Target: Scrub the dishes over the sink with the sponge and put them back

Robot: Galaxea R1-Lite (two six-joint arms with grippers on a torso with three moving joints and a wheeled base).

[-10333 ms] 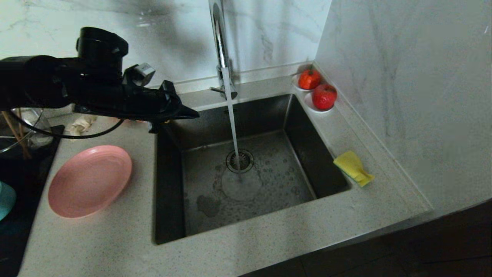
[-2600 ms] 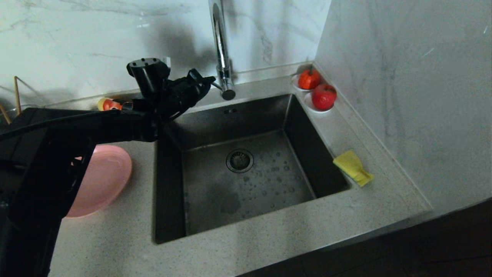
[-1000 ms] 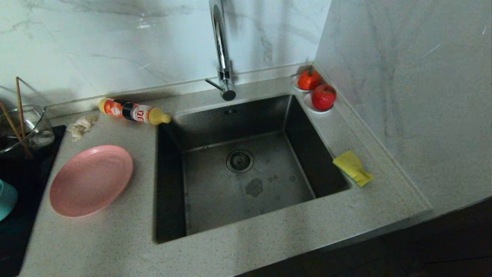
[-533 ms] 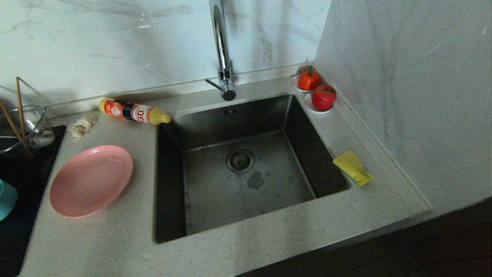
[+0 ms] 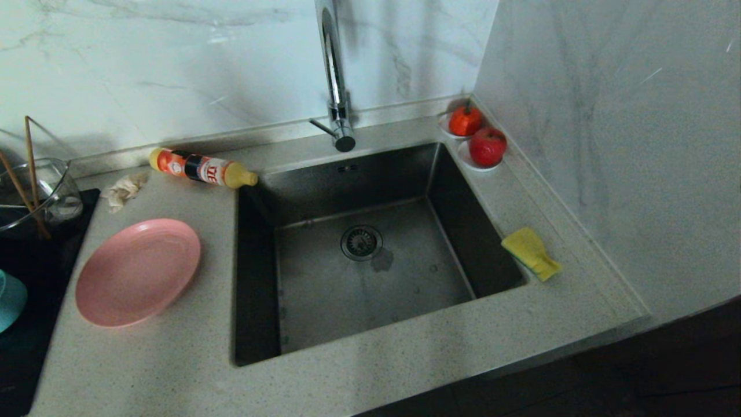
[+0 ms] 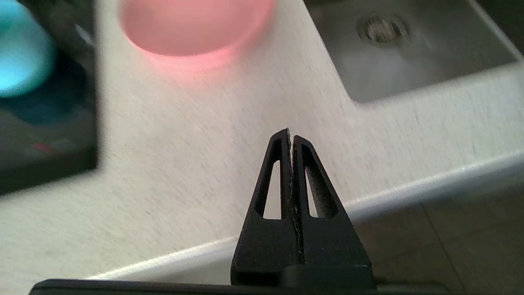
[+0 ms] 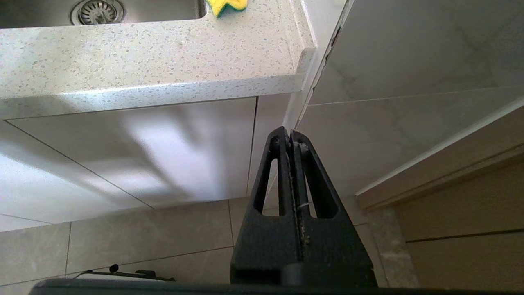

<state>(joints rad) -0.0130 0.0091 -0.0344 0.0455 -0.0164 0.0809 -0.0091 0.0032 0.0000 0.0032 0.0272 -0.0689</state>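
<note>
Plate (image 5: pixel 138 271) lies left of the sink (image 5: pixel 370 255), sponge (image 5: pixel 531 252) right.

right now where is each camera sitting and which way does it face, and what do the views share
Head view: up on the robot's head, looking forward and down at the sink, the pink plate and the sponge; no arm shows.
Left wrist view: behind the shut left gripper, above the counter's front edge, facing the plate and the sink.
Right wrist view: behind the shut right gripper, above counter height before the cabinet, facing its front and the floor; the sponge sits at the frame's edge.
Shared: all three show the sink's drain.
</note>
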